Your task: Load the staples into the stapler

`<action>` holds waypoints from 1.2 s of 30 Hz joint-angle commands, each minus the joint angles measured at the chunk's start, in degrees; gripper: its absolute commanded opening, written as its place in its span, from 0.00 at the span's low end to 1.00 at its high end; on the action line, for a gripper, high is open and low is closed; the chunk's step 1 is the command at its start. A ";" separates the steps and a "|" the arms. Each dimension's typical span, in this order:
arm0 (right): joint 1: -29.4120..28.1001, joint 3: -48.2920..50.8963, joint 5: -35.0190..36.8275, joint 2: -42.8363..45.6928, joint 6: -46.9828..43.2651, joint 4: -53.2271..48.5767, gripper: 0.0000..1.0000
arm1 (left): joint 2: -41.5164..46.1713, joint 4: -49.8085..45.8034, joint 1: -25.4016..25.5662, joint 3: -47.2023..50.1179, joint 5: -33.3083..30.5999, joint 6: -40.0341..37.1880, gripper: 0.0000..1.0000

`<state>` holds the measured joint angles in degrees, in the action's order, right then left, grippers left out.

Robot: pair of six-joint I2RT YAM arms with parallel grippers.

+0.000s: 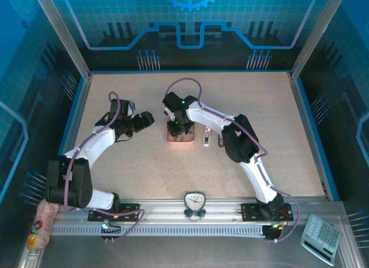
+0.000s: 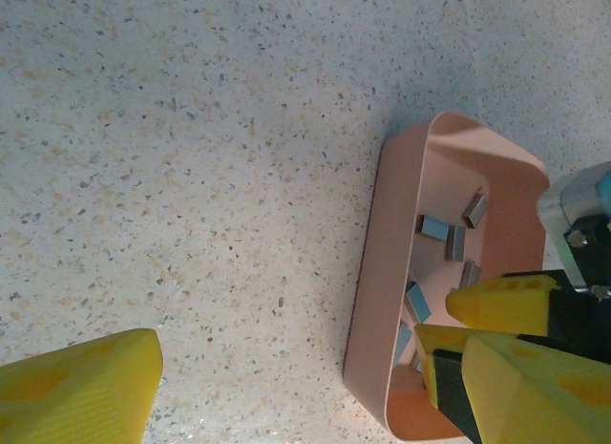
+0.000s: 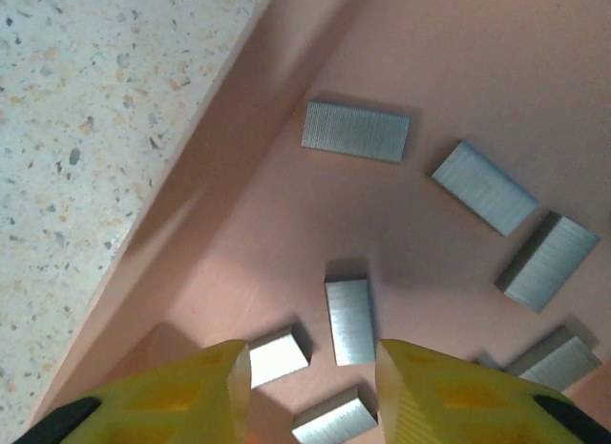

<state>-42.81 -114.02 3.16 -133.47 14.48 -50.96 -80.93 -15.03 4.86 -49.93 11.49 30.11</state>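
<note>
At least eight staples [image 3: 349, 320] I count in one pink tray [image 3: 239, 148].
My right gripper [image 3: 313, 372] hangs above the tray, fingers parted; my left gripper [image 2: 305, 396], beside it, spread wide.

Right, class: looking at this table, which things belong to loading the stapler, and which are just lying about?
For the job:
- staples, loose in the salmon-pink tray
- stapler, on the table beside that tray

Lying about:
- dial clock, front centre
- calculator, near right corner
- pinkish packet, near left corner
</note>
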 commanded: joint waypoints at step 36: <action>1.42 9.49 2.51 13.68 -0.87 6.84 0.21 | 4.55 -2.64 1.26 -0.07 0.61 0.50 0.81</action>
<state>-41.93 -107.42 5.54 -127.22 12.84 -46.52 -79.11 -16.84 5.15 -51.22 12.29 30.13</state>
